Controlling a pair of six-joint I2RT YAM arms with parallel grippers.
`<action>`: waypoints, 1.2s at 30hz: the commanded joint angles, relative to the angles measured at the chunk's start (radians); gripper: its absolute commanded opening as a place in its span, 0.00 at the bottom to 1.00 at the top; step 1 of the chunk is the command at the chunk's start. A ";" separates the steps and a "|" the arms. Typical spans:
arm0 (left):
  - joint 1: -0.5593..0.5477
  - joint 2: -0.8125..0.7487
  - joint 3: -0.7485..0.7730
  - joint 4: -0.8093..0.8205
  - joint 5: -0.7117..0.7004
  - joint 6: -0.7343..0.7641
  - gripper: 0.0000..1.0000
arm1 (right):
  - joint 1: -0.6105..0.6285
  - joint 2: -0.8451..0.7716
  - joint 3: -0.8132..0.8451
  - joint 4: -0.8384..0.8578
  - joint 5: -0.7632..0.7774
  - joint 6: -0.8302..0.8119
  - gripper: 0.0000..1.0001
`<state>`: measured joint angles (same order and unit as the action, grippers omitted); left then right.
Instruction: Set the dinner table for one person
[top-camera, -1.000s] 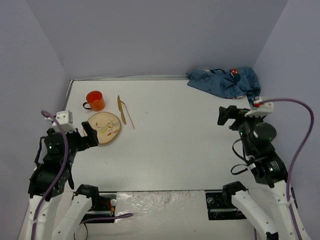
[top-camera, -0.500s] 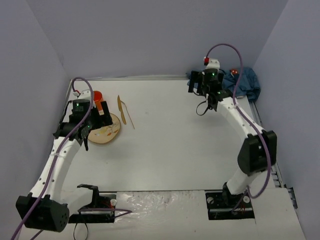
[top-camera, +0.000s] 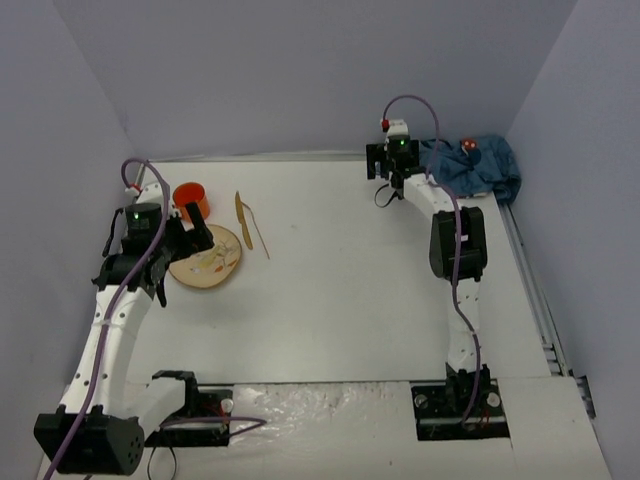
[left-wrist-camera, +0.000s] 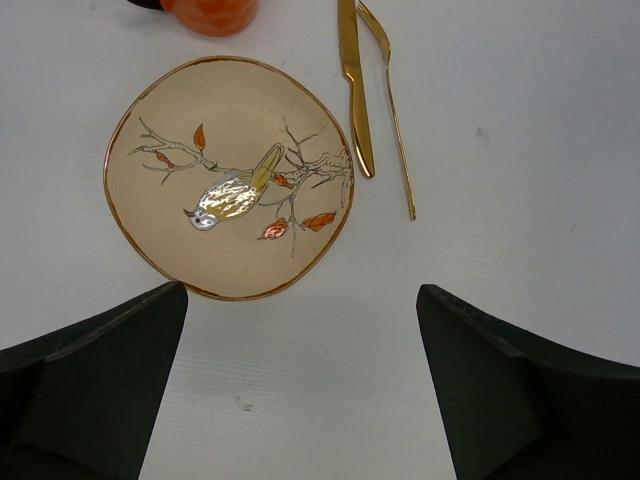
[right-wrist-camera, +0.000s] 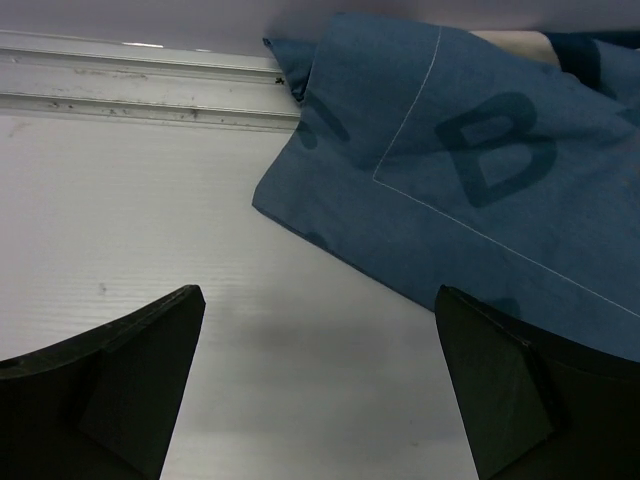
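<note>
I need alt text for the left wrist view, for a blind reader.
A round beige plate painted with a bird on a branch lies on the white table, beyond the open left gripper. A gold knife and a gold fork lie to its right; an orange mug shows at the top edge.

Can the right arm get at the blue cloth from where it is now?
Probably yes: the right fingers are open right at the edge of the blue cloth, and nothing lies between them on the table.

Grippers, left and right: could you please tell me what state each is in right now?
Left gripper: open, holding nothing, above the plate.
Right gripper: open, holding nothing, near the blue cloth.
</note>
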<state>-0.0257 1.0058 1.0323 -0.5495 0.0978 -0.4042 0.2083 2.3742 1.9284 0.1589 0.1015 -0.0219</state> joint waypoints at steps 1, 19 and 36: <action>0.011 -0.006 0.003 0.037 0.000 0.002 0.97 | -0.017 0.073 0.113 0.112 -0.020 -0.040 0.96; 0.021 0.014 0.002 0.034 0.023 -0.010 0.97 | -0.040 0.302 0.293 0.122 0.047 0.014 0.87; 0.021 -0.005 -0.004 0.045 0.019 -0.012 0.97 | -0.038 0.133 0.132 0.031 -0.030 0.041 0.00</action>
<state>-0.0116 1.0208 1.0187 -0.5556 0.1085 -0.4057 0.1447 2.6720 2.1853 0.2309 0.0867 0.0427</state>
